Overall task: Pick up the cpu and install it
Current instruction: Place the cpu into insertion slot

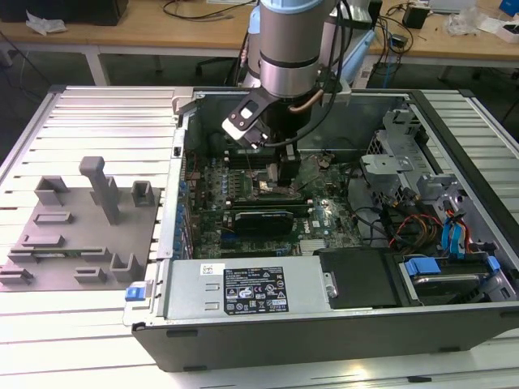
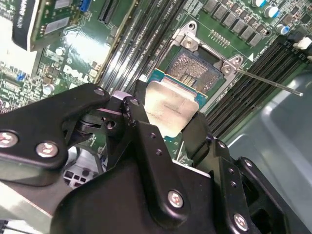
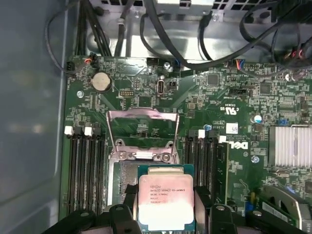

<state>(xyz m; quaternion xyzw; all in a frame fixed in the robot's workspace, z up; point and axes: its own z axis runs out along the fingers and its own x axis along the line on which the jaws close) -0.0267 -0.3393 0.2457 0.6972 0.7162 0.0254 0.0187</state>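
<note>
The cpu [image 3: 165,197], a flat square chip with a silver-grey top and thin pale edge, sits between my gripper's [image 3: 165,204] black fingers [image 3: 129,196], which are shut on its two opposite sides. In the second wrist view the cpu [image 2: 168,105] hangs tilted just above the open motherboard socket [image 2: 195,68], partly overlapping its near edge. The socket's metal load frame [image 3: 141,127] is swung up and open. In the exterior view my gripper [image 1: 273,174] reaches down into the open computer case, right over the socket [image 1: 272,191].
Memory slots [image 3: 80,165] flank the socket on both sides. The socket lever [image 2: 268,80] sticks out sideways. A finned heatsink [image 3: 292,146], cables [image 3: 195,39], the power supply [image 1: 251,292] and drive cage [image 1: 405,162] crowd the case. A grey fixture plate [image 1: 73,227] lies outside it.
</note>
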